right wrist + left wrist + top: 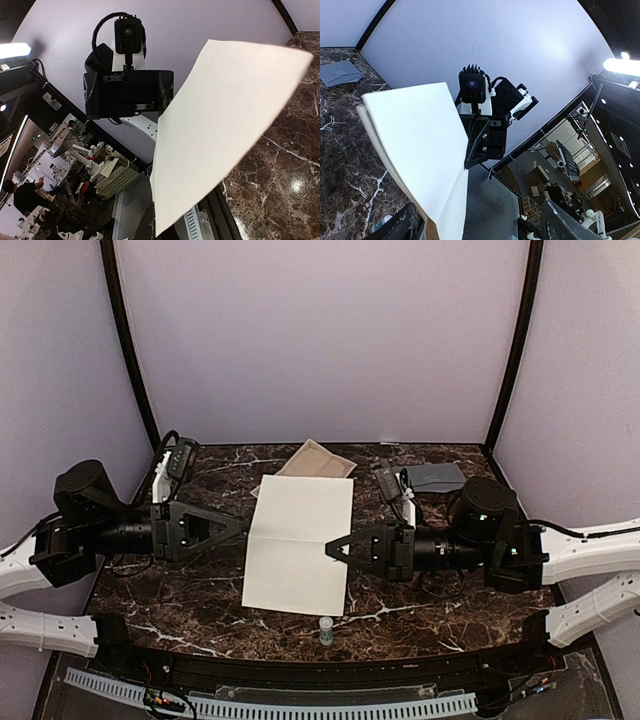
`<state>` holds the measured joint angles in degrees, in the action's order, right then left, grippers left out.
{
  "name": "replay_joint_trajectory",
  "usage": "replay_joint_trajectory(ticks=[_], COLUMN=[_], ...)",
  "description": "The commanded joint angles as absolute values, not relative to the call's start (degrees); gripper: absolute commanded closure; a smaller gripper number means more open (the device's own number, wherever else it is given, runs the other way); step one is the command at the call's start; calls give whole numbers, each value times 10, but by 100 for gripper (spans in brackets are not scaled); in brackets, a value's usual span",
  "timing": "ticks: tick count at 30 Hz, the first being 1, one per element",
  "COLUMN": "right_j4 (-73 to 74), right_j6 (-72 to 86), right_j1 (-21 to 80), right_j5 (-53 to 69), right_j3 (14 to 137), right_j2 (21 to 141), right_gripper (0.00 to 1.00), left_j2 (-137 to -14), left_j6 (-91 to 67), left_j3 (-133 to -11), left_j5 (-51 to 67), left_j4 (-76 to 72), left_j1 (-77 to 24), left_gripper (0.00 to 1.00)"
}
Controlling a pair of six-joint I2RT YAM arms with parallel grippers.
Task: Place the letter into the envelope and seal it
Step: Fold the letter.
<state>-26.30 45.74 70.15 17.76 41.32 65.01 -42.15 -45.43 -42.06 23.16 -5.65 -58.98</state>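
The letter (298,545), a white sheet with a faint crease across it, is held up above mid-table between my two grippers. My right gripper (332,550) is shut on the letter's right edge. In the right wrist view the letter (225,125) rises from the right gripper (152,227). My left gripper (243,529) is at the letter's left edge, open. In the left wrist view its fingers (402,225) stand wide apart around the near edge of the letter (415,150). The slate-grey envelope (437,477) lies flat at the back right, away from both grippers, and the envelope (340,74) also shows in the left wrist view.
A tan printed sheet (315,460) lies behind the letter, partly under it. A small bottle (326,630) stands near the table's front edge below the letter. Cable connectors sit at the front left (178,458) and front right (390,483).
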Motion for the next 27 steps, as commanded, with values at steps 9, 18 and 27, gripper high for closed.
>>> replay_joint_trajectory(ticks=[9, 18, 27], right_j4=[-271, -293, -307], right_j6=[454, 448, 450], right_j1=[705, 706, 706], right_j5=[202, 234, 241], right_j3=[430, 438, 432], right_j2=[644, 657, 661], right_gripper=[100, 100, 100], left_j2=[-417, -459, -447], left_j6=[-481, -487, -520], left_j3=[-377, -379, -344], left_j5=[217, 241, 252], left_j4=[-50, -65, -132], left_j1=[-587, -587, -587], left_gripper=[11, 6, 48])
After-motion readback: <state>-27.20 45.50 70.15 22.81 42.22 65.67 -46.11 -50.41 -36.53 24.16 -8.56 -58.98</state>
